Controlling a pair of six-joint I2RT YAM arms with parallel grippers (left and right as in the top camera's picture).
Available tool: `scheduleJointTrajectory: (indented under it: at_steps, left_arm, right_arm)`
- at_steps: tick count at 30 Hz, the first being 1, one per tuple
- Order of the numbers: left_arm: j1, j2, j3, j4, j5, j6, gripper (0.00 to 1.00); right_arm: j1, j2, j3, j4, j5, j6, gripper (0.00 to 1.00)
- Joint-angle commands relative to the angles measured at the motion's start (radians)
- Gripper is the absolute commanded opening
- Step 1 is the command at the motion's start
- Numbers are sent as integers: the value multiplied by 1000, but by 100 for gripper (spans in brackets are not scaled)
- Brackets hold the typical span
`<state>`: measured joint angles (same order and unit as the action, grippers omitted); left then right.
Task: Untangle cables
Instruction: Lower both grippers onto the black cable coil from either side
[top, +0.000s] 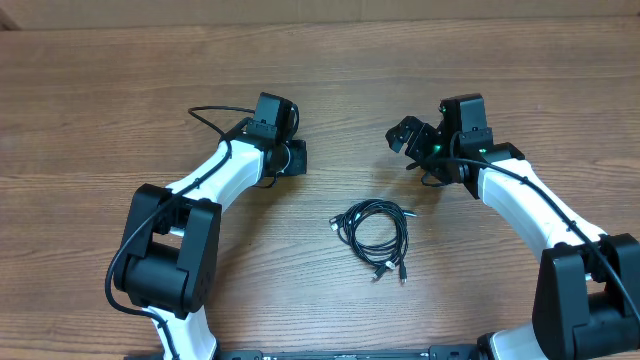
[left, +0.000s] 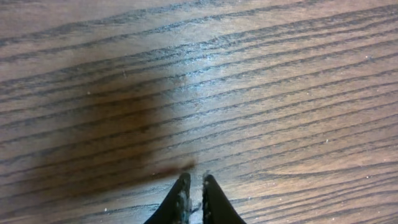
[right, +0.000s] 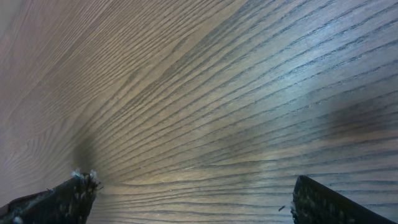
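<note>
The cables (top: 375, 232) lie as a small loose coil of thin black cords with plug ends on the wooden table (top: 330, 60), near the front middle. My left gripper (top: 298, 157) hangs above and to the left of the coil, well apart from it. In the left wrist view the left gripper (left: 194, 182) is shut, with only a sliver of gap and nothing in it. My right gripper (top: 405, 145) hovers above and to the right of the coil. Seen from the right wrist, the right gripper (right: 193, 190) is open wide over bare wood. Neither wrist view shows the cables.
A thicker black wire (top: 212, 117) loops off the left arm beside its wrist. Both arm bases (top: 165, 270) stand along the table's front edge, flanking the coil.
</note>
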<state>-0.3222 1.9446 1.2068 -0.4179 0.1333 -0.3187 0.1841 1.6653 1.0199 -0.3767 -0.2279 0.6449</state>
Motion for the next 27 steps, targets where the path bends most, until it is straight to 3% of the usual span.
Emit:
scheduleJointTrajectory:
  at_steps: [1, 7, 10, 13, 17, 20, 23, 27]
  left_arm:
    - [-3, 14, 8, 5, 7, 18, 8]
    - [8, 13, 99, -116, 303, 225, 10]
    - [9, 13, 139, -190, 409, 268, 10]
    - [0, 13, 144, -198, 487, 268, 13]
    - [-29, 13, 144, -199, 467, 282, 18]
    - [-47, 13, 144, -207, 441, 282, 21]
    - [-66, 13, 144, -220, 439, 283, 25]
    - [-90, 13, 144, -263, 439, 326, 27]
  right_arm:
    - [1, 6, 13, 5, 11, 6, 100]
    - [-5, 6, 14, 24, -225, 0, 100]
    - [-5, 6, 14, -17, -283, -77, 85]
    - [-5, 7, 14, -137, -219, -78, 69]
    - [-5, 7, 14, -325, -101, -108, 56]
    - [-5, 7, 14, -409, -98, -171, 56]
    - [-5, 7, 14, -479, -98, -175, 62]
    - [0, 7, 13, -568, -98, -175, 58]
